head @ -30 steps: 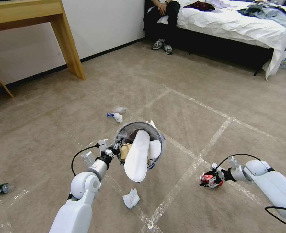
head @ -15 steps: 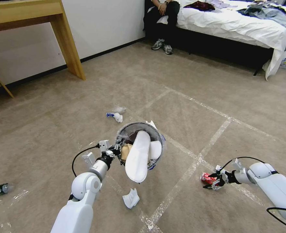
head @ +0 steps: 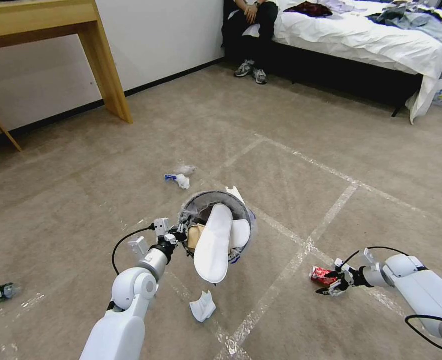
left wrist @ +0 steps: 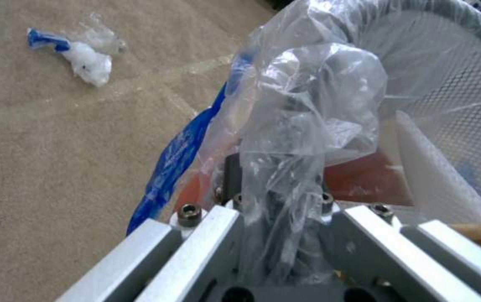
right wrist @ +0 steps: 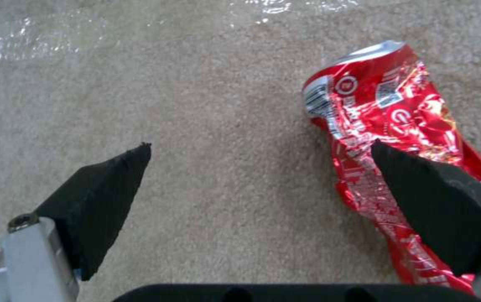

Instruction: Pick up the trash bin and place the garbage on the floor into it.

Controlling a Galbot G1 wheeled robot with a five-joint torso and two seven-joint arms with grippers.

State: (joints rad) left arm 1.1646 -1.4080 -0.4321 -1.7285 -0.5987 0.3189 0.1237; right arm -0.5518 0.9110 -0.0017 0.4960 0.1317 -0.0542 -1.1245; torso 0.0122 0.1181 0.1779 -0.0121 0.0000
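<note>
Carpet-level right tool (head: 332, 284), splayed beside can (head: 321, 274).

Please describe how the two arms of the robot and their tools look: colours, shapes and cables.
Both arms are glossy white with rounded joints and a silver-grey wrist section. A black cable loops by each wrist. The left tool has silver angled brackets with bolts. The right tool has two black, wedge-shaped foam pads on silver fingers.
</note>
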